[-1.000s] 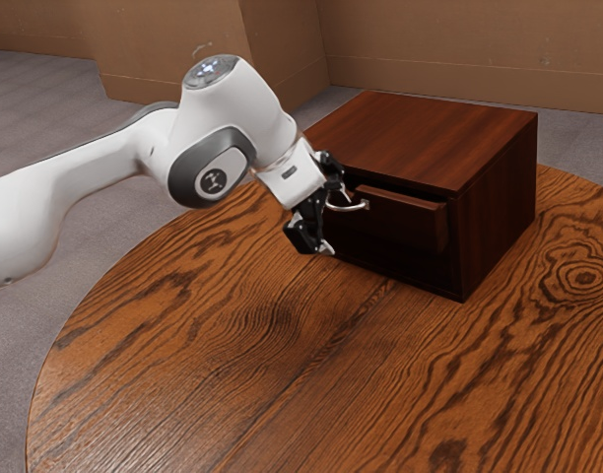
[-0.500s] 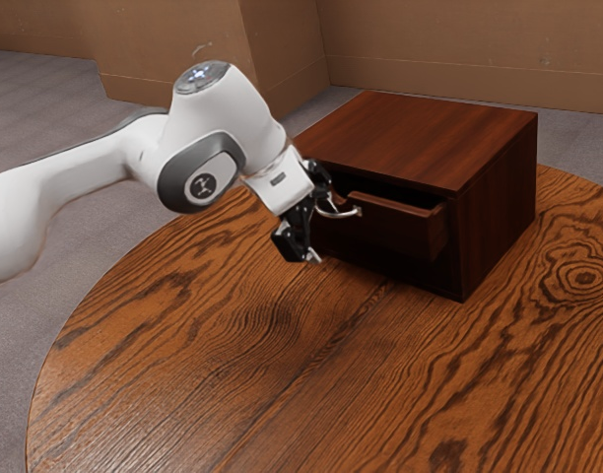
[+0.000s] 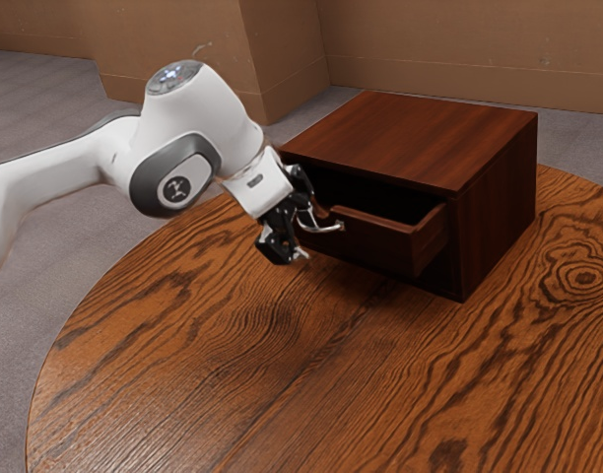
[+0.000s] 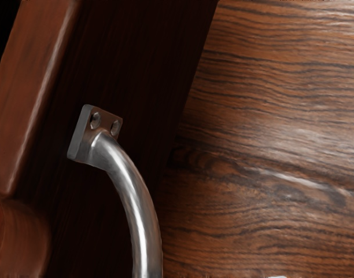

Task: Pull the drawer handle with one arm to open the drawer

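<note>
My end effector (image 3: 300, 225) sits at the handle (image 3: 327, 225); I cannot tell whether it is clamped on it. Over the last second the drawer (image 3: 380, 236) has slid further out of the cabinet (image 3: 430, 138) on the table (image 3: 282, 394). It now stands partly open, so the pull seems to be working.

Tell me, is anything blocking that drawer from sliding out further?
Nothing visible does. The tool is right at the handle, with nothing between them. The drawer sits partly out of the cabinet, and the table in front of it shows just bare wood.
</note>
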Tool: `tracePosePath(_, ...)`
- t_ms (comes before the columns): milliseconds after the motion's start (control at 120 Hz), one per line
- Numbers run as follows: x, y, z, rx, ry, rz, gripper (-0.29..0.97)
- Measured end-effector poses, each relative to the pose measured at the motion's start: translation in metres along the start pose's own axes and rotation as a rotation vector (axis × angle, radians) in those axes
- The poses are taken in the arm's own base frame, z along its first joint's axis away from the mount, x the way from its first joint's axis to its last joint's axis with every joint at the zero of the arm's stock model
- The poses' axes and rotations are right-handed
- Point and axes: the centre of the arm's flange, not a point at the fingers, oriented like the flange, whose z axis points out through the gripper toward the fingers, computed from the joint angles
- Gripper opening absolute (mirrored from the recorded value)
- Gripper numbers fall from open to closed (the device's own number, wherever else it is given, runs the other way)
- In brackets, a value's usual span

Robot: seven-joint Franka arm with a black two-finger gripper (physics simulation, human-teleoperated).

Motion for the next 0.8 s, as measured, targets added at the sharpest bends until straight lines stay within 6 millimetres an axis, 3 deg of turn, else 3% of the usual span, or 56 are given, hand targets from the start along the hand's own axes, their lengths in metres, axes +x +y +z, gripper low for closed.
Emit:
tracePosePath(233,-0.007,0.008,-0.017,0.004,0.009,-0.007,0.40)
tracePosePath(333,-0.008,0.011,-0.015,-0.003,0.009,-0.006,0.48)
tracePosePath(417,-0.008,0.014,-0.018,-0.003,0.011,-0.005,0.48)
tracePosePath(592,0.003,0.017,-0.024,0.004,0.019,0.008,0.61)
tracePosePath(800,0.015,0.026,-0.022,-0.006,0.015,0.019,0.67)
